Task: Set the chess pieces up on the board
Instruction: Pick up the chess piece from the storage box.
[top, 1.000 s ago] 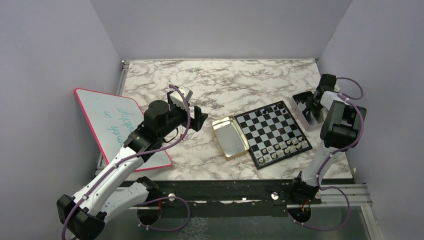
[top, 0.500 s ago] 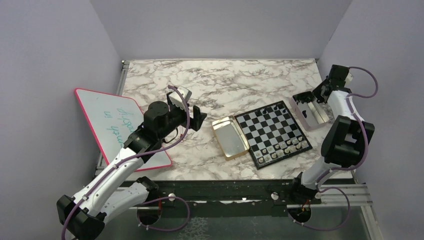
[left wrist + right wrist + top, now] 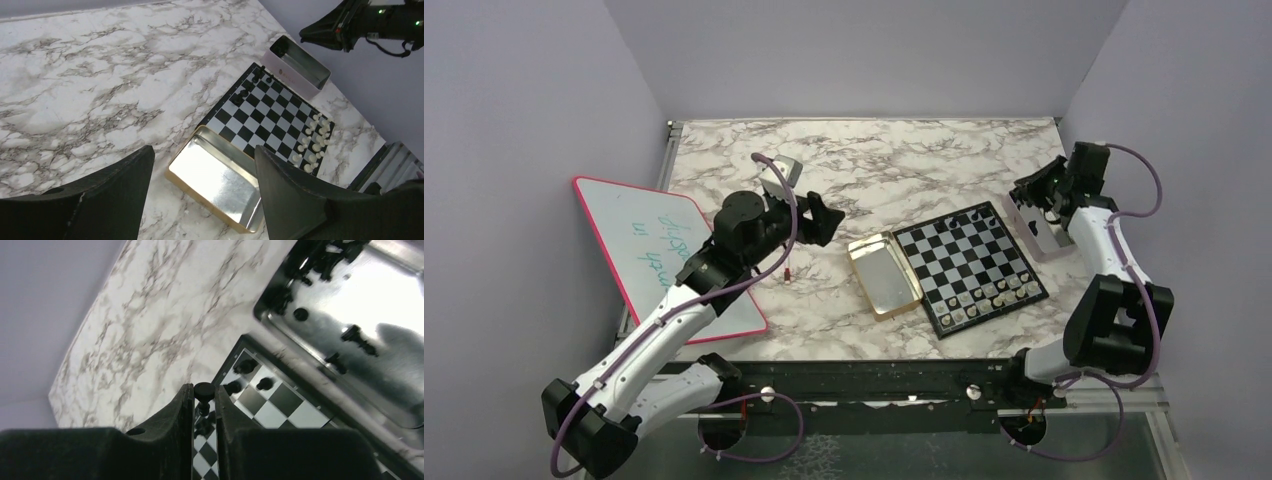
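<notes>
Right arm has swung in the last second. It was folded over the open silver-lined tin tray (image 3: pixel 385 295) at the right edge of the white-and-grey marble table (image 3: pixel 874 170). Now it is stretched out, with the right gripper (image 3: pixel 204 396) hanging over the far corner of the small black-and-grey checked chessboard (image 3: pixel 964 255)

Its fingers are nearly together, pinching a tiny black round-headed chessman (image 3: pixel 203 389), head showing above the fingertips. A pawn, I'd guess, though the wrist view is too dark to be sure. The piece is clear of the tray and above the corner squares, not yet set down

Already standing:
- a few black chessmen (image 3: pixel 250 87) at that far corner
- pale silvery chessmen (image 3: pixel 999 293) in rows along the near edge

More loose black pieces (image 3: pixel 350 335) lie in the tray. White looks done, black barely begun

Left arm has shifted a little toward the far side. The left gripper (image 3: pixel 202 155) is spread, narrowing slightly, with nothing between the fingers. It is held above the table, left of the shallow gold rectangular tin (image 3: pixel 884 275). A small red object (image 3: pixel 787 272) now shows on the marble under that arm, where none showed before. Pink-rimmed whiteboard (image 3: pixel 659 250) unmoved

The pick from the tray is finished. What remains for this piece, as I judge it, is lowering it onto a free square beside the other black ones
</notes>
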Robot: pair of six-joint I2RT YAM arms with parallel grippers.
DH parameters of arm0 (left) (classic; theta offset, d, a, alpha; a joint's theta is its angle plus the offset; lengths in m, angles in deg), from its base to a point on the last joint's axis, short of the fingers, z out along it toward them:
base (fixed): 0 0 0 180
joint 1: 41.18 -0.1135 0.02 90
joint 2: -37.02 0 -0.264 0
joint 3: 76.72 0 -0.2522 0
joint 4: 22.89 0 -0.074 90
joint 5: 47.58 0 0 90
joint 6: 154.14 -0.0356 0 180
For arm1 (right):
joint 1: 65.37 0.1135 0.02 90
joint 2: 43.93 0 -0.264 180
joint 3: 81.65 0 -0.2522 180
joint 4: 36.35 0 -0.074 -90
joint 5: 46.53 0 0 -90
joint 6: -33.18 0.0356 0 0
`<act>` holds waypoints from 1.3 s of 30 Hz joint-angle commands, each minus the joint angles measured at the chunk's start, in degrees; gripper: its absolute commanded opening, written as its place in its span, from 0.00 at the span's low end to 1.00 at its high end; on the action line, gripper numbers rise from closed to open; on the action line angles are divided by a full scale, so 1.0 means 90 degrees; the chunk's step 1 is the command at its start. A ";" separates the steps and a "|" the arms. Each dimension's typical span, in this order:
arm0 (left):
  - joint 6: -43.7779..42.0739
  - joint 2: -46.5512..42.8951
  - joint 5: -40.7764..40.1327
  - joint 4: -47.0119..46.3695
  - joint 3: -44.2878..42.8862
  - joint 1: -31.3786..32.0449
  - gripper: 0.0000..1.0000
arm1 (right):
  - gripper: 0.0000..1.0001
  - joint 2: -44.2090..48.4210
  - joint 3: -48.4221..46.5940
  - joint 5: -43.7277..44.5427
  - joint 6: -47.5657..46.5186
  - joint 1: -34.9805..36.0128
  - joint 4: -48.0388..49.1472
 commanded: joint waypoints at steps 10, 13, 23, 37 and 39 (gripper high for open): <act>0.0793 0.1319 -0.0172 -0.1042 -0.0940 0.0636 0.65 | 0.14 0.1102 0.1466 -0.1553 0.2329 0.1007 0.1772; 0.0804 0.1700 -0.0476 -0.1306 -0.1063 0.0954 0.63 | 0.14 0.1336 0.1836 -0.1773 0.2807 0.1159 0.2262; 0.0741 0.3321 -0.1301 -0.2388 -0.1751 0.1718 0.57 | 0.14 0.1924 0.2291 -0.2214 0.3525 0.1352 0.2664; 0.0403 0.5132 -0.1034 -0.3423 -0.3030 0.2096 0.42 | 0.14 0.2329 0.2551 -0.2520 0.3843 0.1363 0.2827; 0.0391 0.5323 -0.0974 -0.3473 -0.3158 0.2121 0.40 | 0.14 0.2348 0.2553 -0.2515 0.3847 0.1362 0.2815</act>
